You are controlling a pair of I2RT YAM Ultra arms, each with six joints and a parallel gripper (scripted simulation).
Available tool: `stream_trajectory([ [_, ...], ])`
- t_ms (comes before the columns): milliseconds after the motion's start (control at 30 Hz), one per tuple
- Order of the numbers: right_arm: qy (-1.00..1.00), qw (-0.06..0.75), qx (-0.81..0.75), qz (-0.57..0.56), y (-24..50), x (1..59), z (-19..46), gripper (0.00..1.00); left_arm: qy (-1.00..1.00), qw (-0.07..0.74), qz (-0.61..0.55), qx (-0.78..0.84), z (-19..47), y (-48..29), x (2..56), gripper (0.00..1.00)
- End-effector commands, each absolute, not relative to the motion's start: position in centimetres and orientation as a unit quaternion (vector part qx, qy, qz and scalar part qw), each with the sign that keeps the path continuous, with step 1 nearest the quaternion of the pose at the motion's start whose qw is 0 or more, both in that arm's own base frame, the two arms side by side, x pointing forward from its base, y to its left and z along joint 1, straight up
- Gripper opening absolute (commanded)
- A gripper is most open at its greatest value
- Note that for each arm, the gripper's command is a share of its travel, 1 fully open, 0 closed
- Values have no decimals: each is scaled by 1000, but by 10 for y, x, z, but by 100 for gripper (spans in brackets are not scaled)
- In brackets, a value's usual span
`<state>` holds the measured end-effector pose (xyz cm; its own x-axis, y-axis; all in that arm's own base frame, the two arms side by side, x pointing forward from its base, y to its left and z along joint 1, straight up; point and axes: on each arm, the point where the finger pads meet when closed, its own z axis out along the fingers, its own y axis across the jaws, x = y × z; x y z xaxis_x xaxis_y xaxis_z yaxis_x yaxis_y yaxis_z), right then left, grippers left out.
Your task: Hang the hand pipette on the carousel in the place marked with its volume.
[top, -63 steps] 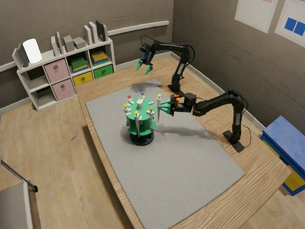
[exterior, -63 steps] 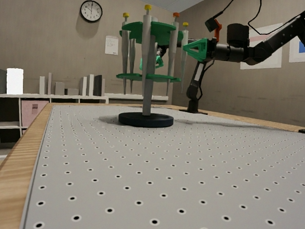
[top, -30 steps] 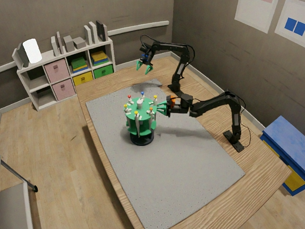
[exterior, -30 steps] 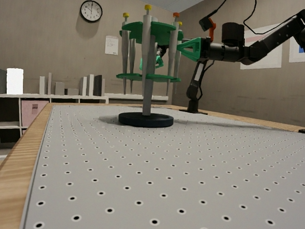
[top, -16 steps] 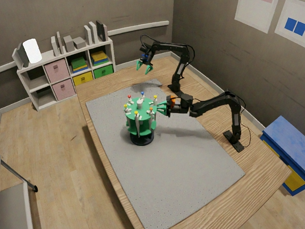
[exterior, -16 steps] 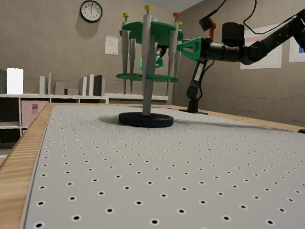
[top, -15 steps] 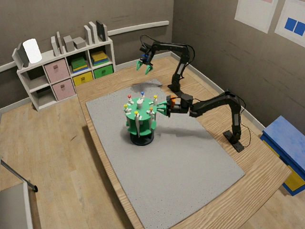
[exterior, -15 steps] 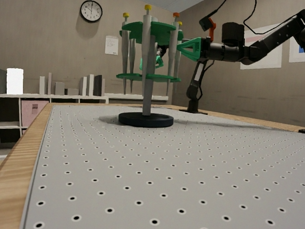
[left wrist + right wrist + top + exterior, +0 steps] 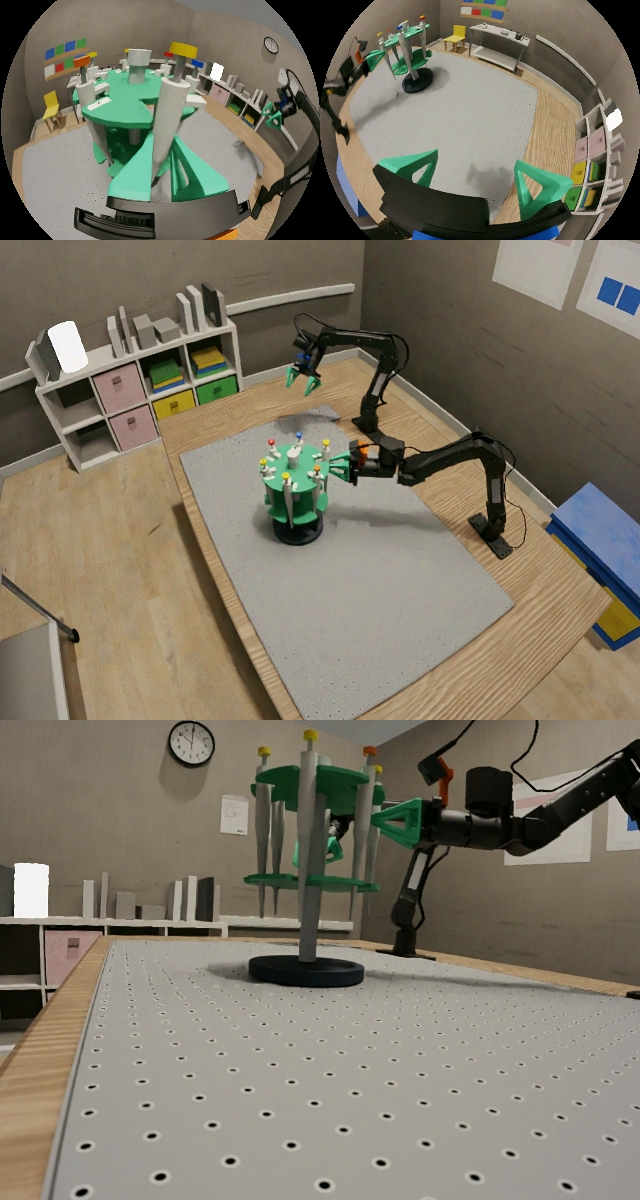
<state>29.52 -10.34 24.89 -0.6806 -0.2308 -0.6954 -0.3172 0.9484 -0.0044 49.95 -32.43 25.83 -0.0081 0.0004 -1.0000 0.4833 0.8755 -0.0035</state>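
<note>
Two black arms share the desk [image 9: 392, 601] [image 9: 330, 1092] [image 9: 55, 170] [image 9: 470, 115]. The left one, rooted at the right of the top view, reaches across almost level, its wrist pointing sideways at the green carousel [image 9: 299, 457] [image 9: 341, 775] [image 9: 125, 95] [image 9: 410, 33] near the middle of the frame. Its claw [image 9: 333, 467] [image 9: 376, 816] [image 9: 165, 142] [image 9: 376, 56] is closed down to a narrow gap around a pale pipette [image 9: 326, 452] [image 9: 371, 836] [image 9: 169, 107] [image 9: 388, 60] with a yellow button, held upright at the carousel's rim. I can't tell whether its hook is behind the rail.

The right arm, upper middle of the top view, is bent at the elbow, with its claw [image 9: 298, 389] [image 9: 320, 853] [image 9: 272, 117] [image 9: 477, 156] tipped downward over the desk's far end. That claw is wide open with nothing in it, well apart from the carousel.

Five other pipettes hang around the head: one red-topped, one blue, one orange and two yellow. Small white labels [image 9: 99, 103] lie on the green top, their marks too small to read. So is the print on the sheet [image 9: 234, 814] in the exterior view, left of the carousel; the round clock [image 9: 191, 743] [image 9: 271, 45] above it reads about ten. No brand can be made out.

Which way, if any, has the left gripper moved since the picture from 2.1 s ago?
Yes, it moved. In the top view, the left gripper shifted toward the carousel, carrying the pipette to its rim.
</note>
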Motion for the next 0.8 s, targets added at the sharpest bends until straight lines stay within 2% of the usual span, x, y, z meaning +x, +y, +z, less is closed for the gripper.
stream_trajectory([
  [0, 910, 381, -153, 60, -106, 299, 253, 100, 647, 720, -194, 159, 312, -324, 499, 12],
  [767, 910, 381, -153, 60, -106, 299, 253, 100, 659, 710, -189, 163, 295, -324, 525, 12],
])
